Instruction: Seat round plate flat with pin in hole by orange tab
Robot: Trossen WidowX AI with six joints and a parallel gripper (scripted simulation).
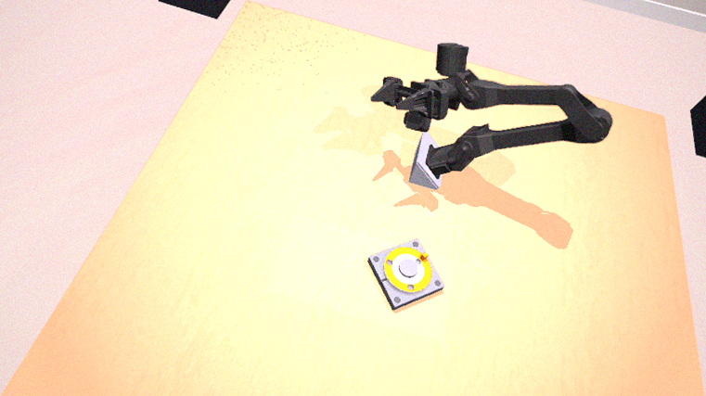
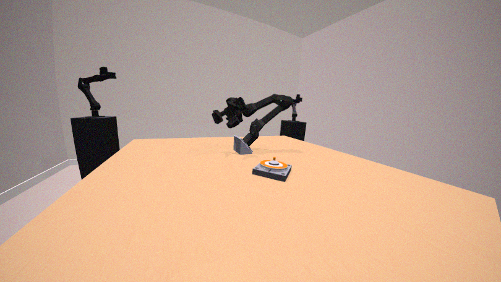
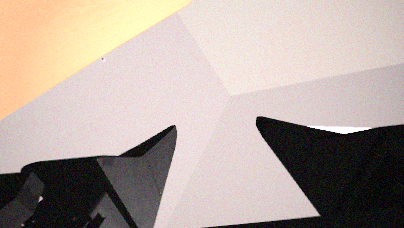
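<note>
The round plate [image 1: 427,276] [image 2: 263,164], yellow to orange with a white inner ring, sits around the grey post [image 1: 408,268] [image 2: 273,162] on the square grey base [image 1: 411,297] [image 2: 268,173]. Its orange tab [image 1: 423,256] [image 2: 274,158] stands at the side nearer the arm. A small hole [image 1: 418,261] shows beside the tab; two more holes show in the ring. The pin cannot be made out, and the plate's tilt is too small to judge. My gripper [image 1: 386,104] [image 2: 224,120] [image 3: 216,125] is open and empty, high above the table and well away from the plate.
The arm's grey wedge mount [image 1: 424,175] [image 2: 240,146] stands on the table [image 1: 236,297] [image 2: 175,209], between the gripper and the base in the top view. Black pedestals [image 2: 96,146] [image 2: 292,130] with other arms stand beyond the table. The wrist view shows the table edge and walls.
</note>
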